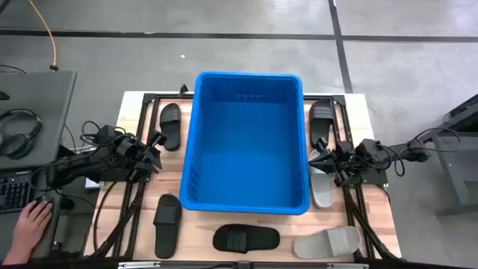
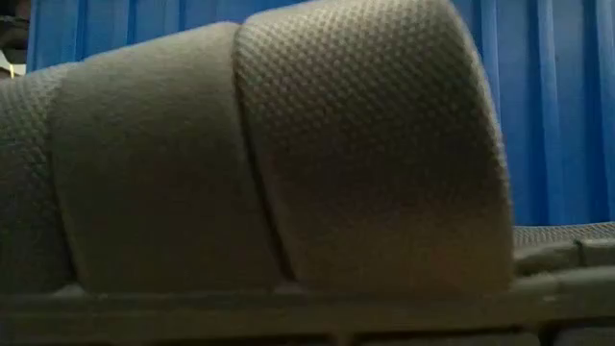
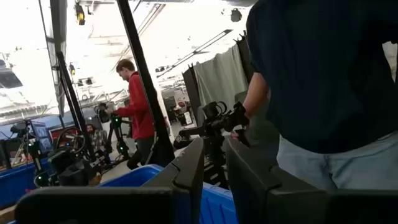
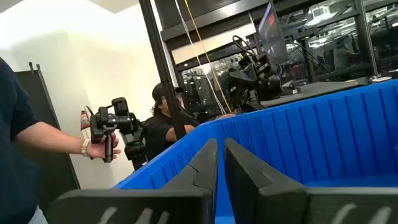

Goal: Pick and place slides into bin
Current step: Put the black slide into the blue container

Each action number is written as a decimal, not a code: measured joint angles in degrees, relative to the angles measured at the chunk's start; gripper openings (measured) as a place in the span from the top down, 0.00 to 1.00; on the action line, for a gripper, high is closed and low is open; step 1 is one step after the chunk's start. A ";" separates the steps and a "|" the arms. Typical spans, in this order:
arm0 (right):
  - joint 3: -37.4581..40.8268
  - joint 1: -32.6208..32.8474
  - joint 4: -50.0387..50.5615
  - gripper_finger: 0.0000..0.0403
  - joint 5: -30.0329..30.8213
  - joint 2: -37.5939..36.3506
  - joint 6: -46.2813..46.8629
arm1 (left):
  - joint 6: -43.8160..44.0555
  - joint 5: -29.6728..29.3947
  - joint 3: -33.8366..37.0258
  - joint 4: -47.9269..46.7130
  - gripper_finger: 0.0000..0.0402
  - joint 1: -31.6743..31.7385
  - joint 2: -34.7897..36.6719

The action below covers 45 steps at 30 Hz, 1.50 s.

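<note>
Here, an empty blue bin [image 1: 246, 142] sits mid-table between two waiting arms.
Six slides lie around it: black ones at its far left [image 1: 171, 125], far right [image 1: 322, 119], near left [image 1: 166, 223] and near front [image 1: 246, 239]; grey ones at its right [image 1: 322, 187] and near right [image 1: 328, 242]. The left gripper [image 1: 154, 153] and right gripper [image 1: 320, 158] flank the bin, fingers nearly together, holding nothing.

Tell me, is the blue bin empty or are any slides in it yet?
Empty: the high view shows the bin's bare blue floor, and all six slides lie outside it on the table.
</note>
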<state>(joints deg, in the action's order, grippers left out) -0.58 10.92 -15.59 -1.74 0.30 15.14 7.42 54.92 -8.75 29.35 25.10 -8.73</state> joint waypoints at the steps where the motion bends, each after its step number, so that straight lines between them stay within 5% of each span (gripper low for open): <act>1: 0.00 0.02 -0.03 0.95 0.00 0.00 0.00 | -0.07 0.00 0.00 -0.04 0.85 0.01 0.00; 10: 0.00 0.02 -6.46 0.95 0.00 0.02 4.40 | 5.35 -5.28 0.00 1.11 0.85 0.00 0.02; 17: -0.11 0.02 -16.70 0.95 4.96 0.00 14.93 | 36.84 -25.51 -0.07 6.90 0.85 0.00 0.00; 22: -3.67 0.02 -18.72 0.95 15.67 0.13 20.50 | 45.79 -32.57 -0.07 10.48 0.85 0.00 -0.05; 30: -13.07 0.00 -17.75 0.95 37.58 2.10 19.61 | 43.65 -45.23 -5.27 12.48 0.85 0.01 -0.30; 37: -20.99 0.00 -15.30 0.95 34.45 10.02 17.35 | 42.34 -44.53 -14.46 8.64 0.85 0.00 -7.41; 45: -31.90 0.00 -12.13 0.95 40.13 23.85 13.20 | 41.31 -37.96 -26.56 7.62 0.85 0.00 -20.04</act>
<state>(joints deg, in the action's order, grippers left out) -32.47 10.92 -27.72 38.39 24.15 28.34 48.73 16.95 -35.31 36.97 25.10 -28.77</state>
